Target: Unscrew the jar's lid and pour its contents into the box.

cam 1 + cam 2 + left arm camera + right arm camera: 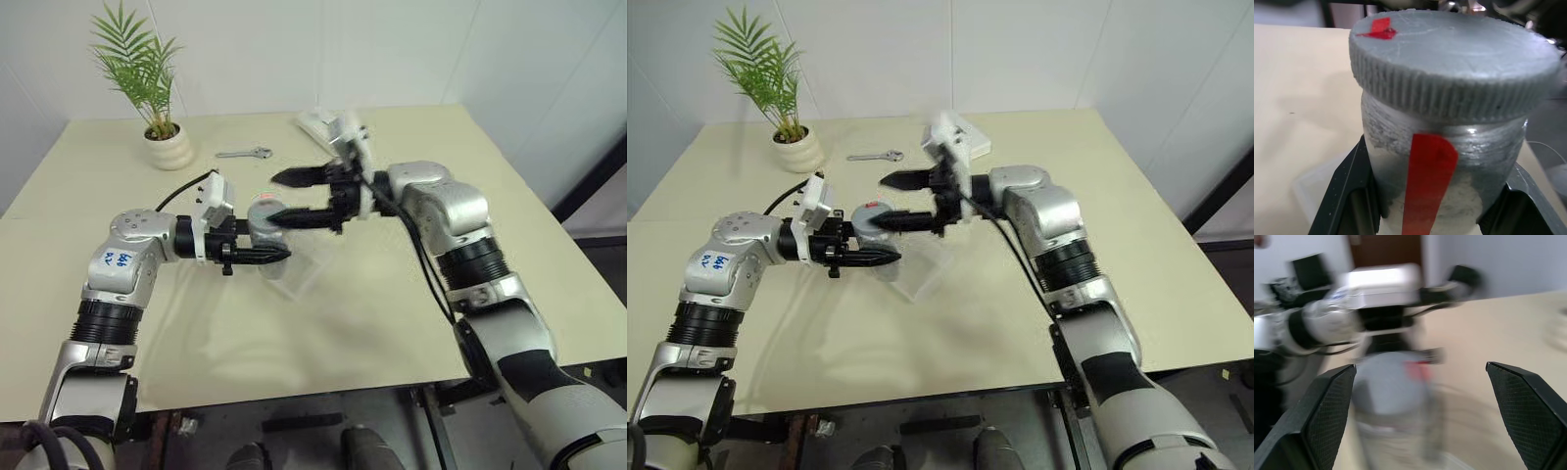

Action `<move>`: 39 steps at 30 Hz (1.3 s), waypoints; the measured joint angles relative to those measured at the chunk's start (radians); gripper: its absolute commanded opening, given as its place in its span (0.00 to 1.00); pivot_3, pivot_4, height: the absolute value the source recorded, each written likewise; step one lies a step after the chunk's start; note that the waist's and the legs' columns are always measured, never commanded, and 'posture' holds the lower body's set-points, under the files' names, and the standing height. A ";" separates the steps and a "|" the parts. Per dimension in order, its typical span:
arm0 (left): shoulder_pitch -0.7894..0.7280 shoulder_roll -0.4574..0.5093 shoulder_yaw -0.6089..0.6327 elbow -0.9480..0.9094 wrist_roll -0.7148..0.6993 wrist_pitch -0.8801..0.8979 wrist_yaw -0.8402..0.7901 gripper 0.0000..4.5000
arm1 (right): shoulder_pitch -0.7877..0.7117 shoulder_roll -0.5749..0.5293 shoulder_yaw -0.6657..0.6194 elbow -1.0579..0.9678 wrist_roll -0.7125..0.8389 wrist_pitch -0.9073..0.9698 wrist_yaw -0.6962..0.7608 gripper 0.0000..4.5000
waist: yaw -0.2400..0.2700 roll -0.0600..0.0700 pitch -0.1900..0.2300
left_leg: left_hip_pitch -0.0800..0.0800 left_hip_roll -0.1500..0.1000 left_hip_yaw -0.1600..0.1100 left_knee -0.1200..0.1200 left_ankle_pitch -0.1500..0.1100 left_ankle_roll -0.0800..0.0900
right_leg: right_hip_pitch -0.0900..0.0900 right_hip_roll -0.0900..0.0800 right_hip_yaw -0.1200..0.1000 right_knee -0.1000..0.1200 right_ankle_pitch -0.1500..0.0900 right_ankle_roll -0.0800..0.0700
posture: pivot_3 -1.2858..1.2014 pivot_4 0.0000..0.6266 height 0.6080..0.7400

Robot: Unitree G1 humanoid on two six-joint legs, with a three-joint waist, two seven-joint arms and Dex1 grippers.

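I see left gripper (pixel 263 254) clamped on jar (pixel 1442 161), held above tabletop (pixel 392 323), lid (pixel 1459 63) on. Red stripe faces left wrist camera. Right gripper (pixel 294 196) just beside lid, its fingers (pixel 1327 416) spread wide, gripping nothing. Box (pixel 294 269) sits under jar, I think; clear walls hard to trace. Potted plant (pixel 162 127) and wrench (pixel 245 153) at far side.

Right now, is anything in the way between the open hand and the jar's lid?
Nothing visible. The right gripper is open, with the lid in plain sight between its fingers. The left gripper holds the jar above the box.
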 measured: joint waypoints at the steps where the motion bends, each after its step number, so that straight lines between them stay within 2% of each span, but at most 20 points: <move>1: 0.000 0.000 0.000 0.000 0.000 0.000 -0.003 0.43 | 0.003 -0.009 -0.013 0.000 0.000 0.002 0.000 0.99 | -0.001 0.000 0.000 | 0.000 0.000 0.000 0.000 0.000 0.000 | 0.000 0.000 0.000 0.000 0.000 0.000 | 0.52 0.24 1.00; 12: 0.000 -0.004 0.000 0.000 0.000 -0.001 -0.006 0.43 | 0.043 -0.028 -0.018 -0.051 0.027 0.085 0.045 0.99 | -0.016 0.001 0.000 | 0.000 0.000 0.000 -0.001 0.000 0.000 | -0.001 0.000 0.001 0.001 0.000 0.000 | 0.52 0.24 1.00; 16: 0.000 -0.004 0.000 0.000 0.000 -0.001 -0.006 0.43 | 0.041 0.028 -0.020 -0.112 0.060 0.147 0.008 0.99 | -0.019 0.001 0.000 | 0.001 0.000 0.000 -0.001 0.000 0.000 | -0.001 0.000 0.001 0.002 0.000 0.000 | 0.52 0.24 1.00; 24: 0.000 -0.003 0.000 0.000 0.000 0.000 -0.005 0.43 | 0.045 0.130 0.066 -0.238 0.064 0.236 -0.072 0.99 | -0.019 0.001 0.000 | 0.000 0.000 0.000 -0.001 0.000 0.000 | -0.001 0.000 0.000 0.001 0.000 0.000 | 0.52 0.24 1.00; 39: 0.000 -0.003 0.001 0.000 0.001 0.003 0.004 0.43 | 0.039 0.160 0.106 -0.168 -0.011 0.171 -0.122 0.99 | -0.023 0.000 0.000 | 0.000 0.000 0.000 -0.001 0.000 0.000 | -0.001 0.000 0.000 0.001 0.000 0.000 | 0.52 0.24 1.00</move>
